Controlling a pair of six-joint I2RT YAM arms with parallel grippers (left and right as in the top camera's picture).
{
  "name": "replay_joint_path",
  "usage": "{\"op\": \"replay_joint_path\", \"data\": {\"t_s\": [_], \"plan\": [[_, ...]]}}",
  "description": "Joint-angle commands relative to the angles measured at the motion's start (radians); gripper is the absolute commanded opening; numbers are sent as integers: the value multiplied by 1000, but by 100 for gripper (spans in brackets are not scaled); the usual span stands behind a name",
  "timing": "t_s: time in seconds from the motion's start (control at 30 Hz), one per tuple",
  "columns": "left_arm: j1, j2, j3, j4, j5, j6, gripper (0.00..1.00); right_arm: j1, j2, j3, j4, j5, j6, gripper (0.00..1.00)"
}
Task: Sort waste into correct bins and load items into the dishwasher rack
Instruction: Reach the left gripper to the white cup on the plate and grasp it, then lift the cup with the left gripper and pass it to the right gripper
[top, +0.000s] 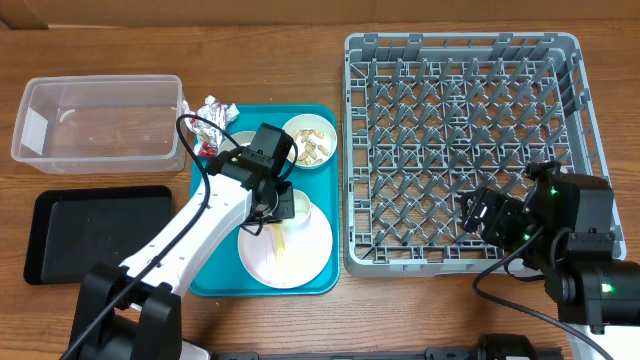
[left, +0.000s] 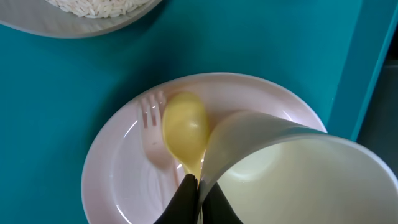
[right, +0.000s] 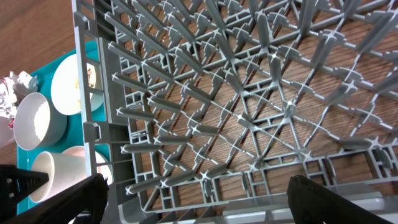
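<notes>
My left gripper (left: 199, 193) is shut on the rim of the small white cup (left: 292, 174), which lies tilted over a pale plate (left: 112, 180) on the teal tray (top: 215, 270). The pale yellow spoon (left: 185, 127) and a pale fork (left: 149, 134) lie on that plate. In the overhead view the left gripper (top: 272, 205) is at the cup (top: 301, 211). A white bowl of tan scraps (top: 310, 140) and a rice bowl (left: 99, 9) sit on the tray's far side. The foil wrapper (top: 213, 112) lies beside the clear tub (top: 100, 122). My right gripper (top: 490, 215) is open and empty over the grey rack (top: 470, 150).
The shallow black tray (top: 95, 232) lies at the front left, below the clear tub. The rack holds nothing between its pegs (right: 249, 93). Its left wall stands close to the teal tray's right edge. Bare wooden table shows along the front.
</notes>
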Motion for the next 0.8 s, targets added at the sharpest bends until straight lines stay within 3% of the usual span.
{"op": "replay_joint_path", "data": {"t_s": [0.0, 0.33, 0.47, 0.6, 0.77], "plan": [[-5, 3, 18, 0, 21, -3, 4, 3, -5, 27, 2, 11, 5, 95], [-5, -150, 259, -204, 57, 25, 4, 3, -5, 27, 7, -43, -25, 95], [-1, -247, 365, -244, 153, 114, 4, 3, -5, 27, 39, -399, -260, 95], [34, -329, 399, -222, 245, 117, 4, 3, -5, 27, 93, -660, -330, 91], [105, -355, 399, -179, 613, 158, 4, 3, -5, 26, 234, -956, -334, 90]]}}
